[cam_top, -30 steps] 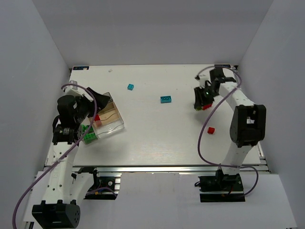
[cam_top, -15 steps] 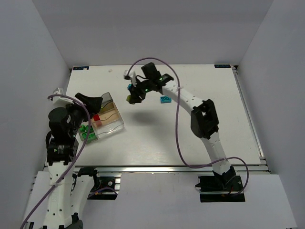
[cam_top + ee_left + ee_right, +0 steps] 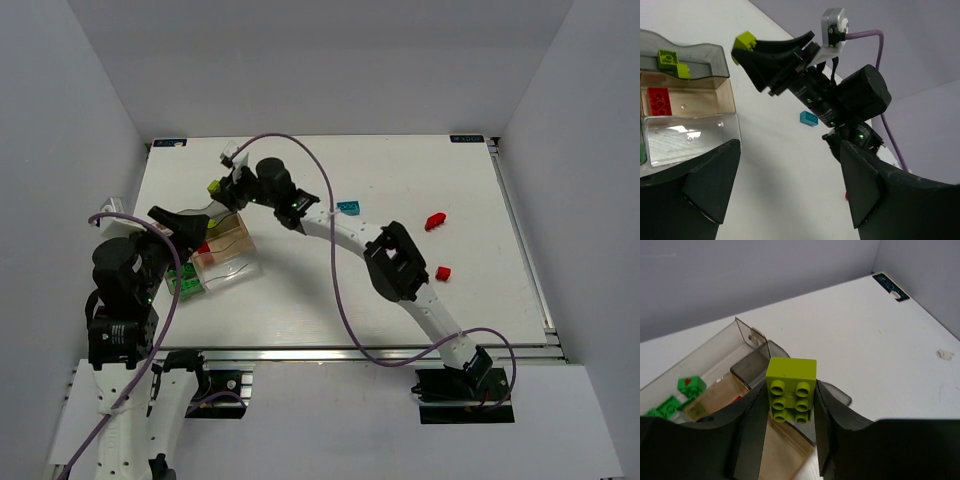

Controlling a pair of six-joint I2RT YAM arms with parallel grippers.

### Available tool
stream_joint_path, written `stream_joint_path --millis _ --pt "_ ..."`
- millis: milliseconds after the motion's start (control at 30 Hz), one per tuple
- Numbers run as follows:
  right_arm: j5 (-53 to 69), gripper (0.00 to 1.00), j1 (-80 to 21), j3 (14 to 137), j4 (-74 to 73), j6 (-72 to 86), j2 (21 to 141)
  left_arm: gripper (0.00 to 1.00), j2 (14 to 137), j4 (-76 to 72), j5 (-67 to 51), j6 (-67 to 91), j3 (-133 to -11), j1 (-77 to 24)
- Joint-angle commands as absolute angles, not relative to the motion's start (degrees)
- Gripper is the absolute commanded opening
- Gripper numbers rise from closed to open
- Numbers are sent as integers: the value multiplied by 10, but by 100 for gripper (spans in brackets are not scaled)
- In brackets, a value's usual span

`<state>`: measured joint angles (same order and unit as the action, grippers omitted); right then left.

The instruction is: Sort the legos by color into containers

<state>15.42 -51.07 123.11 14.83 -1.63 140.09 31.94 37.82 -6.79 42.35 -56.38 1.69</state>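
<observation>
A lime brick (image 3: 791, 390), pinched in the right claw (image 3: 790, 412), hangs by the clear tray's (image 3: 240, 262) far end. A cyan brick (image 3: 348, 208) and two red bricks (image 3: 435, 221) lie rightward on the desk (image 3: 330, 290).

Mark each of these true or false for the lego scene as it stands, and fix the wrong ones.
1. The right gripper holds a lime brick. True.
2. The left gripper is clamped on a red brick. False: it is open and holds nothing.
3. A cyan brick lies on the table outside the tray. True.
4. The tray's red brick shares a compartment with the stored lime bricks. False: it sits in the neighbouring compartment.
5. No red brick lies on the table. False: two loose red bricks lie there, on the right arm's side.
</observation>
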Motion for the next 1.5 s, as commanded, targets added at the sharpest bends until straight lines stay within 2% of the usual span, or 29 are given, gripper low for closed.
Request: stream_joint_path --millis 0,300,500,600,700,733,833,1100,1167,1200,1333,1367,1400,1433,1467 --pt "95 0 -533 1266 264 13 1451 90 316 416 -67 433 -591 19" --pt "19 0 -560 1304 359 -20 1525 90 308 460 -77 426 -604 19" --pt "14 6 -559 1284 377 -43 1530 90 308 469 -84 419 -602 14" --pt "10 13 -560 1286 379 -49 1535 90 310 468 -91 414 -601 14" --pt "4 33 -558 1281 380 -52 1535 91 316 464 -98 409 -603 14" --pt "6 44 -558 1278 380 -53 1535 91 319 464 -98 408 -604 14" --pt "11 57 -557 1268 384 -59 1532 91 322 458 -105 406 -604 14" --pt "20 62 -554 1265 383 -69 1518 91 336 435 -130 393 -613 14" --pt "12 57 -550 1239 385 -60 1487 88 340 424 -145 393 -609 14" --pt "9 49 -549 1226 388 -55 1474 86 344 407 -152 392 -608 14" --pt "11 28 -525 1125 354 -12 1363 54 359 344 -213 399 -576 14" --pt "10 20 -502 1098 341 21 1307 36 365 326 -242 405 -568 14" --pt "10 3 -493 1052 324 39 1282 28 376 295 -258 408 -560 14" --pt "17 0 -474 1039 259 54 1258 22 387 281 -271 411 -549 14" --pt "37 0 -455 1034 215 71 1219 9 397 259 -294 416 -546 14"
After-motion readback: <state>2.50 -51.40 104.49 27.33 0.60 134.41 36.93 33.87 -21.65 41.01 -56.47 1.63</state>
